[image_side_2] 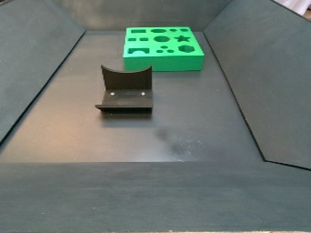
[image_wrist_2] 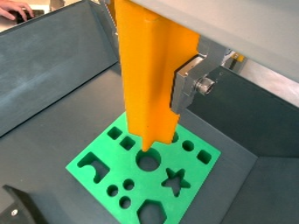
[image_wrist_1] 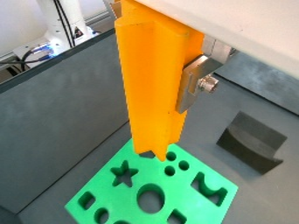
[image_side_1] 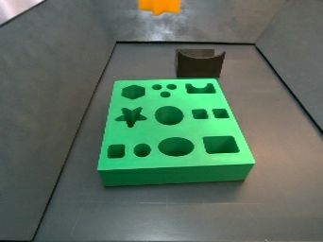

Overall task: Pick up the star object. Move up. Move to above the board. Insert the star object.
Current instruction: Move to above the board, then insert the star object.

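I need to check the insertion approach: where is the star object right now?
In both wrist views the star object hangs upright in the gripper, one of the fingers on its side, above the board; its lower end is clear of the holes.

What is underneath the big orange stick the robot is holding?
Under the tall bright-orange ridged star peg, gripped by the gripper, lies the bright-green block with shaped holes. The peg's tip covers some of its holes in both wrist views.
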Robot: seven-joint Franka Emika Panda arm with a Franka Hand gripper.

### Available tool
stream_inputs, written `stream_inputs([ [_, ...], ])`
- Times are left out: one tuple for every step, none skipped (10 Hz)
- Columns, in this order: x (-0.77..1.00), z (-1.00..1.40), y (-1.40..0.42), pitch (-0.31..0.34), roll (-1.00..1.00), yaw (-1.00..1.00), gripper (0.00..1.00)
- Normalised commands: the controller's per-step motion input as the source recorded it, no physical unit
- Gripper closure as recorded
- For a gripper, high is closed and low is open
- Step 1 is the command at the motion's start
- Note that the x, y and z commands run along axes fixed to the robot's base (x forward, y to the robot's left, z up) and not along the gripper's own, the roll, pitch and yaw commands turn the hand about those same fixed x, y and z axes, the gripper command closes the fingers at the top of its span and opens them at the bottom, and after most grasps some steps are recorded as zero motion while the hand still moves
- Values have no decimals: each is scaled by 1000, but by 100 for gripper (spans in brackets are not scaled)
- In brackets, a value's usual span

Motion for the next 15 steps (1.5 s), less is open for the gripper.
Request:
stream_inputs([
  [146, 39, -214, 139, 70, 11, 100],
  [0, -31, 0, 0, 0, 0, 100],
  [0, -40, 0, -1, -6, 0, 100],
  [0, 0, 26, 0, 0, 0, 100],
  [0, -211, -6, -16, 0, 120, 100],
  [0, -389, -60, -9, 43, 483, 100],
  [-20, -443, -97, -27, 90, 689, 100],
  [0, -474, -100, -31, 71, 757, 100],
  [0, -491, -111, -34, 59, 789, 100],
  [0, -503, -77, -43, 73, 791, 100],
  [0, -491, -29, -49, 99, 800, 100],
  [-6, -509, 0, -50, 123, 820, 100],
  [-43, -500, 0, -51, 157, 817, 100],
  [-14, -449, 0, -64, 167, 649, 100],
  [-40, -457, 0, -60, 177, 589, 100],
])
